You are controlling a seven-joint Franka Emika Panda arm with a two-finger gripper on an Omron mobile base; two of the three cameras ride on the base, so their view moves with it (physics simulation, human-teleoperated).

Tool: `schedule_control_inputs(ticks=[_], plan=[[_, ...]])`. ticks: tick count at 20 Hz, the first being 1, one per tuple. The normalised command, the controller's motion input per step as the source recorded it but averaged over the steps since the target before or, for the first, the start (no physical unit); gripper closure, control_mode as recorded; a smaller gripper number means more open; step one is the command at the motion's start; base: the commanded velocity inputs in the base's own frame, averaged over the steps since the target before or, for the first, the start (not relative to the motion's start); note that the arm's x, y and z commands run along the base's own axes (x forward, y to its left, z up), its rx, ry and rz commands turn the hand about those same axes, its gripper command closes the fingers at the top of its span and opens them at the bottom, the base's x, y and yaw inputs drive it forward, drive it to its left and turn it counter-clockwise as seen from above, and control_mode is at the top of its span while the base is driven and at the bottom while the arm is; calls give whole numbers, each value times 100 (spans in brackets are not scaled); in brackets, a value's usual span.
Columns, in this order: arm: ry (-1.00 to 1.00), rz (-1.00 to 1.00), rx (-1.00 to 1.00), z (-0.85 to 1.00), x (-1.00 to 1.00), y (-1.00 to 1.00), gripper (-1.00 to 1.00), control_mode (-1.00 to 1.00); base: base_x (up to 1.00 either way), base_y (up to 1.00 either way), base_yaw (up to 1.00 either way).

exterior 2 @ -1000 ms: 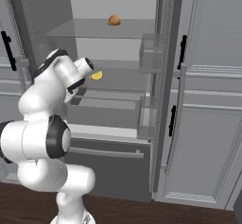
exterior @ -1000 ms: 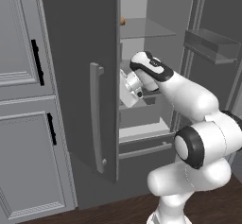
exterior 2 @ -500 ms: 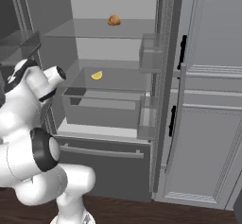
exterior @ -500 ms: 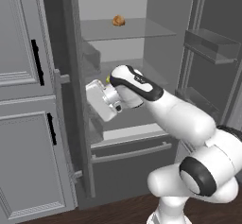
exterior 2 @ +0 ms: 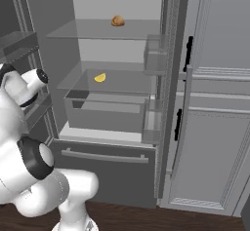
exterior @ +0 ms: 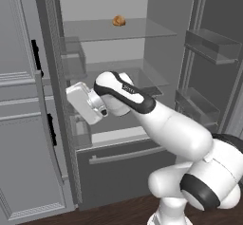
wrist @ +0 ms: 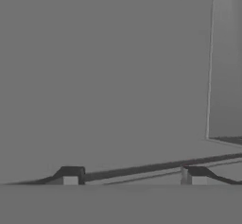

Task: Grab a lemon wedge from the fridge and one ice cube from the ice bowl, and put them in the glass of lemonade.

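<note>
Flat, even rendered light in both base views; no single source evident, no hard cast shadows. Fridge [exterior 2: 117, 54] interior light grey, brightest at back wall, upper centre of frame; door faces and side walls darker. Clear shelves show faint sheen, no glare. Soft gloss highlights on white arm, lower part of both base views. Edges slightly soft, low-resolution look; no visible lens distortion. Hand view dim, near-uniform grey, low contrast; paler band at upper right; detail blurred throughout.

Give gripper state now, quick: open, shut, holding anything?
Gripper: open, fingertips apart with nothing between them, facing a plain grey fridge surface.
</note>
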Motion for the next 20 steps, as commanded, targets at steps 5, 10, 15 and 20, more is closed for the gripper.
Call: schedule_control_inputs(ticks=[5, 10, 15, 20], plan=[[-7, 0, -1, 26, -63, -20, -100, -100, 0, 0, 0], [-12, 0, -15, 37, -81, -74, -100, -100, 0, 0, 0], [-11, 0, -29, 40, -29, -99, -100, -100, 0, 0, 0], [-10, 0, -35, 33, -12, -92, -100, -100, 0, 0, 0]])
